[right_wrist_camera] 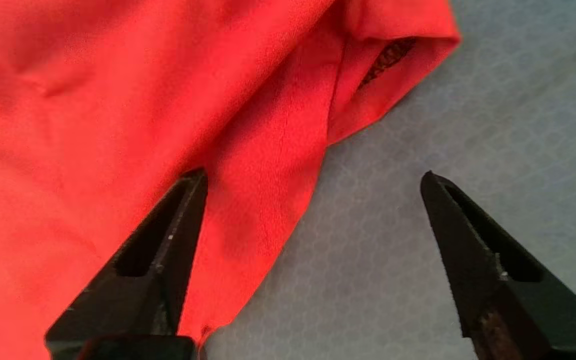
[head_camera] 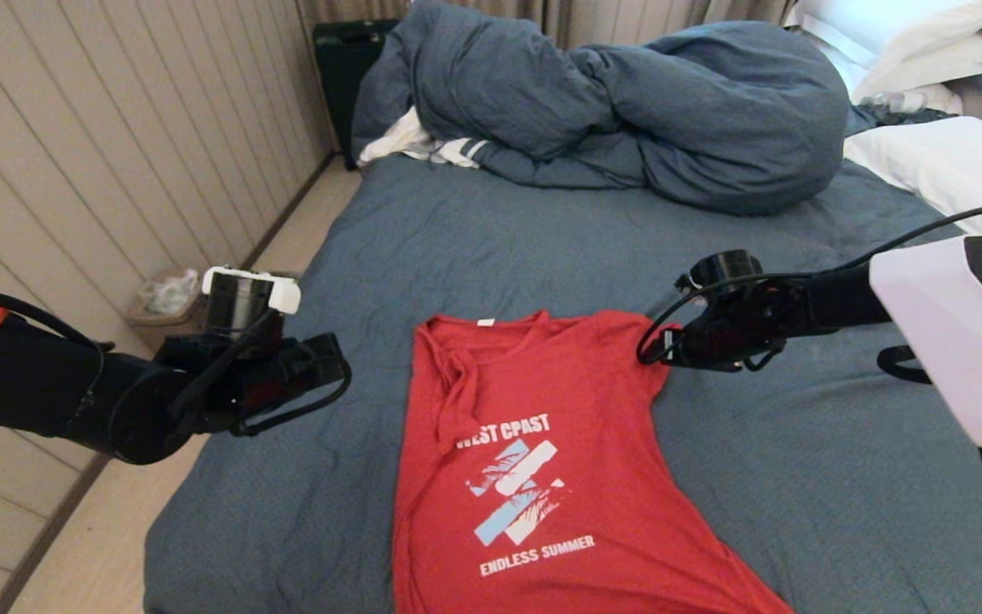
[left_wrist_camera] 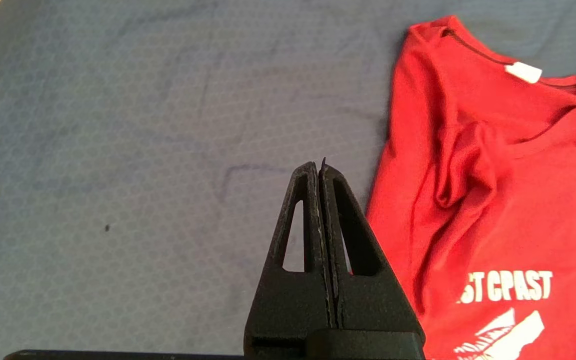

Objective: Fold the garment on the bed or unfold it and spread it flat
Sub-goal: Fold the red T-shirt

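On the bed (head_camera: 798, 477) the T-shirt (head_camera: 542, 477) is lying lengthwise toward me; my right gripper (right_wrist_camera: 313, 175), jaws open, is straddling its sleeve-side edge, nearer than the closed left gripper (left_wrist_camera: 319, 170).

White print is carried on the chest of the red T-shirt (head_camera: 542, 460): "WEST CPAST" above the diagonal graphic, "ENDLESS SUMMER" below it. The small white neck label (left_wrist_camera: 523, 72) cannot be read.

A: What's at the frame's left?
B: A black arm, orange patch, looped cable, white-capped cylinder.
A: And right?
B: White shell, black cables. Each claw (left_wrist_camera: 320, 172) (right_wrist_camera: 313, 180) has black triangular fingers with cut-out slots.
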### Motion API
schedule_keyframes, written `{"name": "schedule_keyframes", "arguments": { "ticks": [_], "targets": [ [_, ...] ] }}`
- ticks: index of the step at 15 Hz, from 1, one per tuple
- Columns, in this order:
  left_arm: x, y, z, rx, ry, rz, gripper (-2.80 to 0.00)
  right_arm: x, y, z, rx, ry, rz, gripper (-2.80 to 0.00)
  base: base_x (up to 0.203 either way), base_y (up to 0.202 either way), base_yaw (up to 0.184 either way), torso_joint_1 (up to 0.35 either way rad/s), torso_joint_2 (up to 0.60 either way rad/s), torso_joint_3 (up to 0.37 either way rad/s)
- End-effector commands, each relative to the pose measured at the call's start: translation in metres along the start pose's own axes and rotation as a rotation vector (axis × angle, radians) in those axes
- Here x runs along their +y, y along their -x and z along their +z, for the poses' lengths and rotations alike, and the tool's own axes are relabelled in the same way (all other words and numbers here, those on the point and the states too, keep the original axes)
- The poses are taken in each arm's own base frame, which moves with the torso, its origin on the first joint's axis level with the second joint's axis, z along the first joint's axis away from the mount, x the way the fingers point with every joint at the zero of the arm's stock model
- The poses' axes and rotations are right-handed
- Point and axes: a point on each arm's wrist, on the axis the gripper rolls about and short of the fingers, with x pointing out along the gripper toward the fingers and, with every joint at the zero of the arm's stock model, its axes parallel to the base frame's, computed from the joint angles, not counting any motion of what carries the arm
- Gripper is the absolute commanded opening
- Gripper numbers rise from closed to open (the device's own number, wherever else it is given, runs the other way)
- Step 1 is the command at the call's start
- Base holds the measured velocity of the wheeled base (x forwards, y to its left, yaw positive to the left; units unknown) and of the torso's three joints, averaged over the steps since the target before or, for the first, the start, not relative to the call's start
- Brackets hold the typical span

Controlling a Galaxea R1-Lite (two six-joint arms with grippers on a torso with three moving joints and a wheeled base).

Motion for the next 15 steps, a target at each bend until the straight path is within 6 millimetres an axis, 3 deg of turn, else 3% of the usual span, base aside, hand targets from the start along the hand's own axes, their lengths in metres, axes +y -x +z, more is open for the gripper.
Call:
{"name": "schedule_keyframes", "arguments": {
  "ticks": [1,2,3,9,15],
  "targets": [
    [0.0,-0.002,-0.002,0.004,0.002,0.003,-2.8,0.005,-0.01,-0.006,0.025,0.007,0.003,0.0,0.0,0.0,0.0,0.0,0.0,0.0],
    [0.0,-0.002,-0.002,0.005,0.002,0.004,-2.8,0.01,-0.015,-0.011,0.036,0.016,0.0,0.0,0.0,0.0,0.0,0.0,0.0,0.0],
    [0.0,-0.002,-0.002,0.004,0.002,0.003,-2.8,0.014,-0.017,-0.013,0.039,0.021,-0.007,-2.8,0.0,0.0,0.0,0.0,0.0,0.0],
    [-0.001,0.002,-0.005,0.013,-0.003,-0.006,-2.8,0.022,-0.014,-0.011,0.021,0.021,-0.007,-2.8,0.0,0.0,0.0,0.0,0.0,0.0],
    [-0.004,0.001,-0.008,0.017,-0.011,-0.011,-2.8,0.017,0.049,0.02,-0.107,0.007,-0.006,-2.8,0.0,0.0,0.0,0.0,0.0,0.0]
  ]
}}
